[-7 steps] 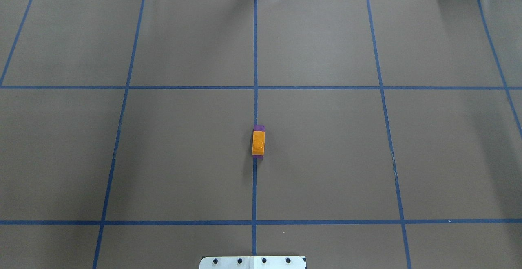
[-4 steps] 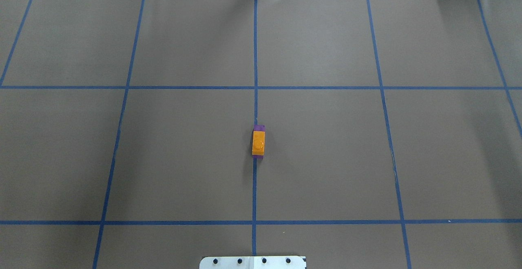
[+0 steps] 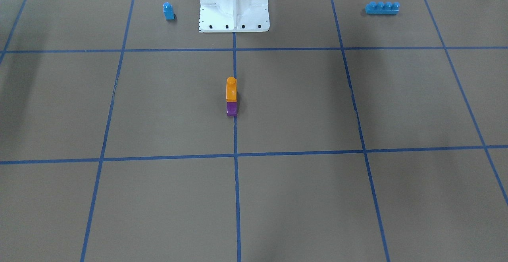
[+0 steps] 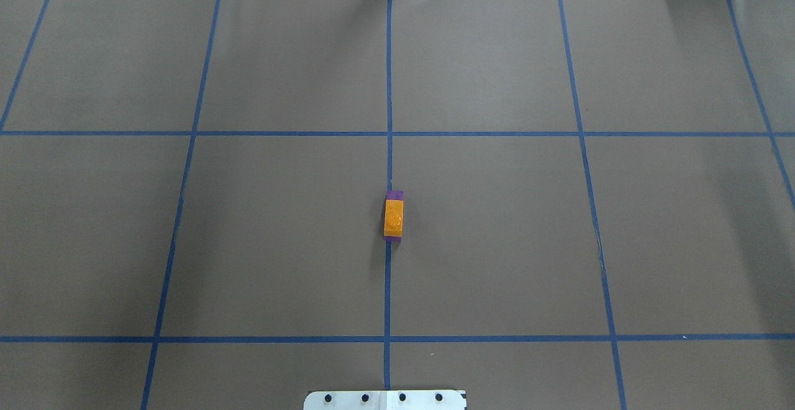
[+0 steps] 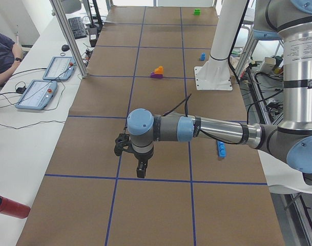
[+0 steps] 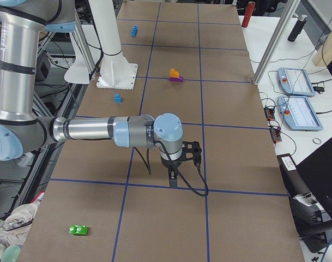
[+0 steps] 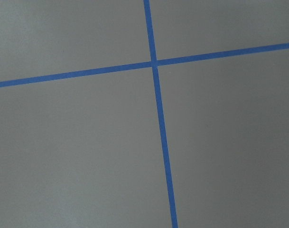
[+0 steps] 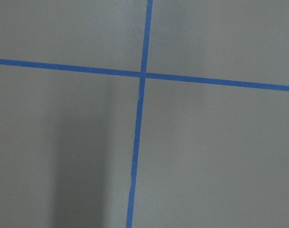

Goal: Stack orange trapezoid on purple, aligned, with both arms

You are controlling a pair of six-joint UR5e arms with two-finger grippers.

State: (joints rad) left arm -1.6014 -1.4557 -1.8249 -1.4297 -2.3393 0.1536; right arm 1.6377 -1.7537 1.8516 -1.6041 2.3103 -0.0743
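The glossy orange block [image 3: 231,89], stud up, sits on the purple block [image 3: 231,108] at the middle of the surface [image 3: 317,103]. The left pincer [image 5: 140,169] and right pincer [image 6: 173,178] hang well away from the blocks; whether they are released or clenched cannot be told.

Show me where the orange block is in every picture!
Front-facing: orange trapezoid a bit above centre, on the centre tape line.
Overhead: orange trapezoid just below centre.
Exterior left: orange trapezoid upper middle, far away.
Exterior right: orange trapezoid upper middle, far away.
Left wrist: not in it.
Right wrist: not in it.
Landmark: the purple block under it, in all four outside views.
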